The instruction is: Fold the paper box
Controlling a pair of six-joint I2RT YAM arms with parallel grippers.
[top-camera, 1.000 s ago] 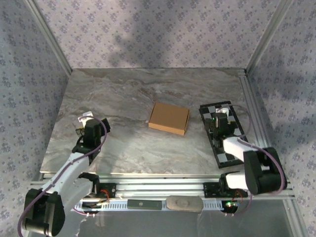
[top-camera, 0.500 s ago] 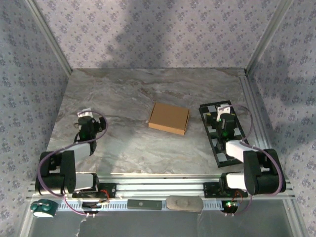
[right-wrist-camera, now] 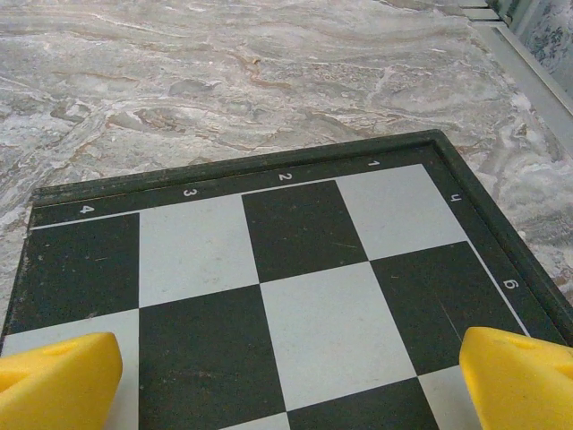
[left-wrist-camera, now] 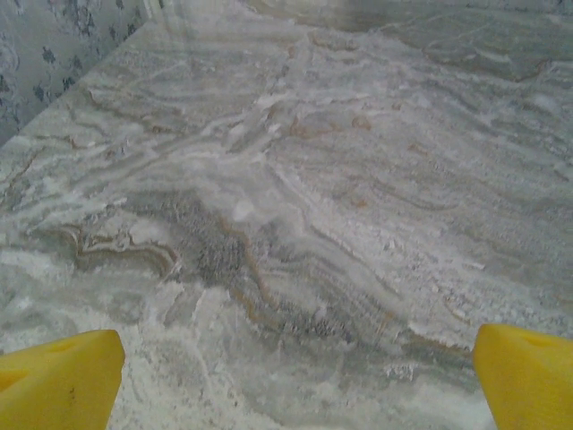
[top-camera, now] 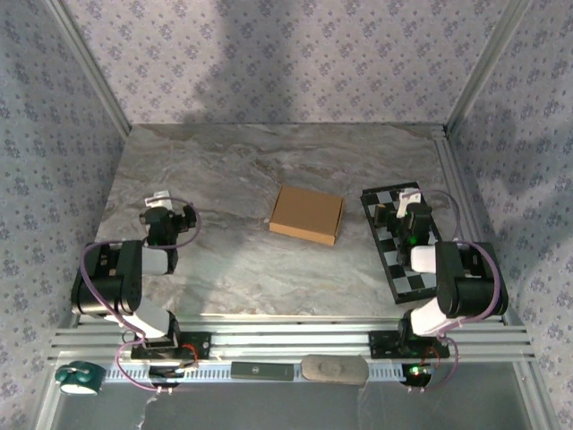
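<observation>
While the left gripper (top-camera: 161, 202) at nine o'clock and right gripper (top-camera: 410, 201) at three o'clock gape empty, the paper box (top-camera: 306, 215) between them looks fully folded.

A grey marble-patterned table (top-camera: 269, 170) with pale and brownish veins. A shallow tan paper box (top-camera: 306, 214) lies flat near its middle, turned slightly askew. A black-and-white checkered board (top-camera: 400, 273) lies flat along the right edge, apart from the box.
</observation>
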